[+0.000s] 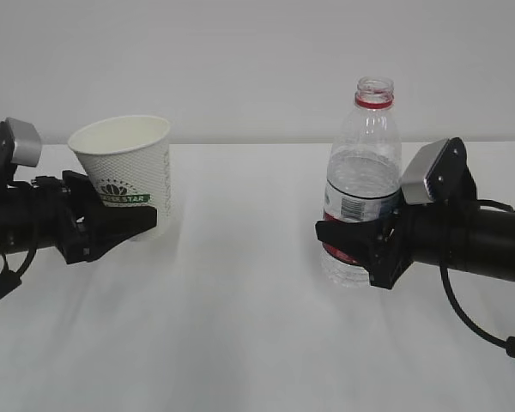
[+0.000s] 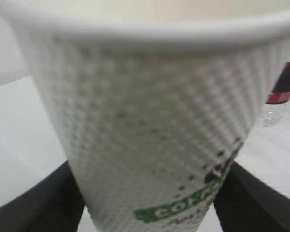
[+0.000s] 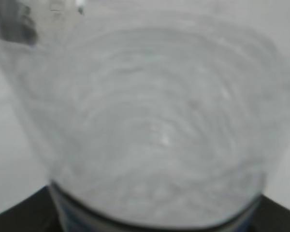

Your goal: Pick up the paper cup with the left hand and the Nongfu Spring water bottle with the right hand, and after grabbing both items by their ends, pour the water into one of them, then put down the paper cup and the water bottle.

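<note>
Left hand: the left hand [image 1: 112, 227] comes in from the left edge, its black fingers [image 2: 36, 205] clamped on the lower wall of the paper cup, one on each side.
Paper cup: the paper cup [image 1: 129, 167] sits between those fingers, raised above the white table [image 1: 240, 343], tilted a little, mouth upward; its green logo lies just above the near finger.
Right hand: the right hand [image 1: 360, 245] comes in from the right edge, its fingers pinching the lower body of the Nongfu Spring water bottle.
Bottle: the Nongfu Spring water bottle [image 1: 362, 163] stands upright between the fingers, uncapped neck well above them, base just below them.
Water: the water [image 1: 360, 176] shows inside the bottle above the fingers.
Far: a plain pale wall [image 1: 257, 60] behind both.
</note>
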### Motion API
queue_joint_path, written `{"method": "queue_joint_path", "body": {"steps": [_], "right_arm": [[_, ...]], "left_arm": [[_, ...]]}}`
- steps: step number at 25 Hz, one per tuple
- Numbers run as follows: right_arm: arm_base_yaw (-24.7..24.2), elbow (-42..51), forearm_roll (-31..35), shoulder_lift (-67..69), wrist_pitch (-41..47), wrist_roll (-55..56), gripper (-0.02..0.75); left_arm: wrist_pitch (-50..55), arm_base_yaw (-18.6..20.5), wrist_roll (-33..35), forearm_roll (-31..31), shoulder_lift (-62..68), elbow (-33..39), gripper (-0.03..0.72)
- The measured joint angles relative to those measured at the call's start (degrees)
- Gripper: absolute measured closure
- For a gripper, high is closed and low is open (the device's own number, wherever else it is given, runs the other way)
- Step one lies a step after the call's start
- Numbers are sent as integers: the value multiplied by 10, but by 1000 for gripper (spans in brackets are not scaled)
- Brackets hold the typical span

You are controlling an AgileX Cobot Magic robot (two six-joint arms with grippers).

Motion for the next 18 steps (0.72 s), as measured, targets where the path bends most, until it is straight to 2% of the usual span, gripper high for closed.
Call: {"method": "queue_joint_path", "body": {"steps": [11, 13, 18], "right_arm": [[0, 0, 0, -1, -4, 10, 288], [0, 0, 0, -1, -7, 12, 288], [0, 0, 0, -1, -17, 16, 288]], "left_arm": [[-5, -1, 0, 24, -92, 35, 148], [-5, -11, 0, 25, -96, 35, 149], [-6, -68, 0, 29, -96, 35, 150]]}}
